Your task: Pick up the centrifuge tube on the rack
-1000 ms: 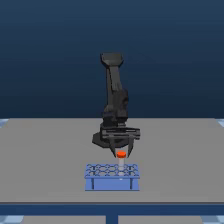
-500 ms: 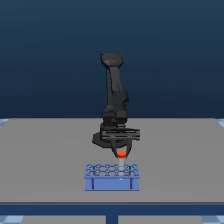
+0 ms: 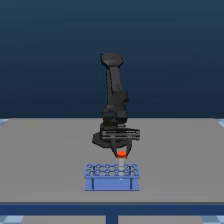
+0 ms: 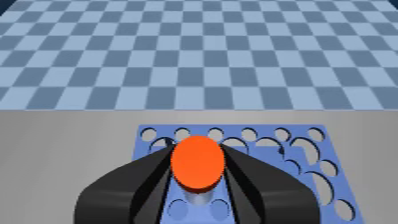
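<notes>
one capped tube (image 4: 197,162) in hand (image 3: 121,151), above rack (image 3: 112,177)

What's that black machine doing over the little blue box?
A black robot arm is taking a thin tube with an orange-red cap out of a small light-blue rack of round holes on a grey table. Its gripper is closed on the tube just under the cap, holding it above the rack.

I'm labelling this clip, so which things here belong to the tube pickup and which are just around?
Part of the job:
- centrifuge tube, orange cap between the claw fingers
- rack, light blue
- robot arm

Just around:
- grey table
- checkered floor
</notes>
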`<state>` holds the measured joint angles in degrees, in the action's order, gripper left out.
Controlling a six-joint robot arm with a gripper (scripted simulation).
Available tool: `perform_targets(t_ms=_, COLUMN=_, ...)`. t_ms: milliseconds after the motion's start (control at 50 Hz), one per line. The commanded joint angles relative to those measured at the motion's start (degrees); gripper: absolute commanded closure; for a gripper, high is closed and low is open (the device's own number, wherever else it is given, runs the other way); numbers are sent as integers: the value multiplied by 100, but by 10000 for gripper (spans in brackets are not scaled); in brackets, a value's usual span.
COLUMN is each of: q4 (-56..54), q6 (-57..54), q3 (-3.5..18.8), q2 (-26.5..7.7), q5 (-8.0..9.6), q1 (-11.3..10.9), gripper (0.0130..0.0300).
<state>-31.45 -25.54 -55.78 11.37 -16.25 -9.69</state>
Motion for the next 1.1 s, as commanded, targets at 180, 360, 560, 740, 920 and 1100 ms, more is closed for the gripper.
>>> perform_targets(t_ms=180, q4=-245, q6=-254, q3=43, q2=88, q5=107, q1=-1, gripper=300)
perform_targets(t_ms=360, q4=-519, q6=-537, q3=85, q2=170, q5=209, q1=-1, gripper=300)
perform_targets(t_ms=560, q4=-1039, q6=-1071, q3=155, q2=296, q5=360, q1=-1, gripper=300)
perform_targets(t_ms=740, q4=-1738, q6=-1786, q3=234, q2=424, q5=506, q1=-1, gripper=300)
perform_targets(t_ms=920, q4=-2380, q6=-2439, q3=297, q2=515, q5=601, q1=-1, gripper=300)
perform_targets(t_ms=1100, q4=-3284, q6=-3356, q3=374, q2=618, q5=692, q1=-1, gripper=300)
